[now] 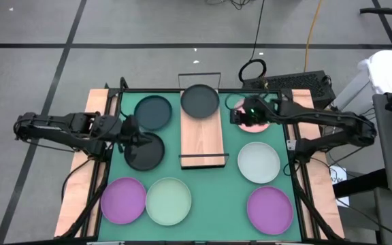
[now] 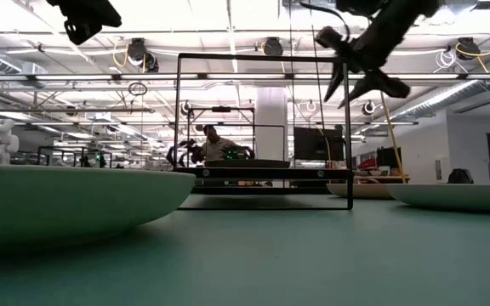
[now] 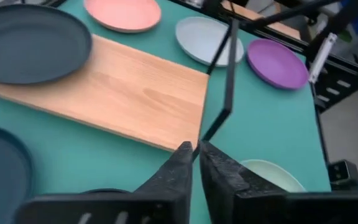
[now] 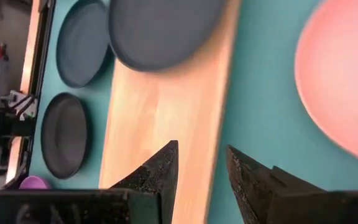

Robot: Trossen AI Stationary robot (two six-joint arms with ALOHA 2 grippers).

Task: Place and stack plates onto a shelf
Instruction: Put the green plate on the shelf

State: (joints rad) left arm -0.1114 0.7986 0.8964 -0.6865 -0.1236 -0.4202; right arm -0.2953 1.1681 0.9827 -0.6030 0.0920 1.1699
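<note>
Centrally, long pale-wood shelf (image 1: 202,139) with one dark grey plate (image 1: 200,100); left fingers (image 3: 182,174) nearly closed, right fingers (image 4: 160,171) apart, empty.

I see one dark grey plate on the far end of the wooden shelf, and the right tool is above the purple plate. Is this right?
Not quite. One dark grey plate does lie at the far end of the shelf, but the right tool is above the pink plate, not a purple one. The high view shows this; both purple plates lie at the near side of the table.
</note>
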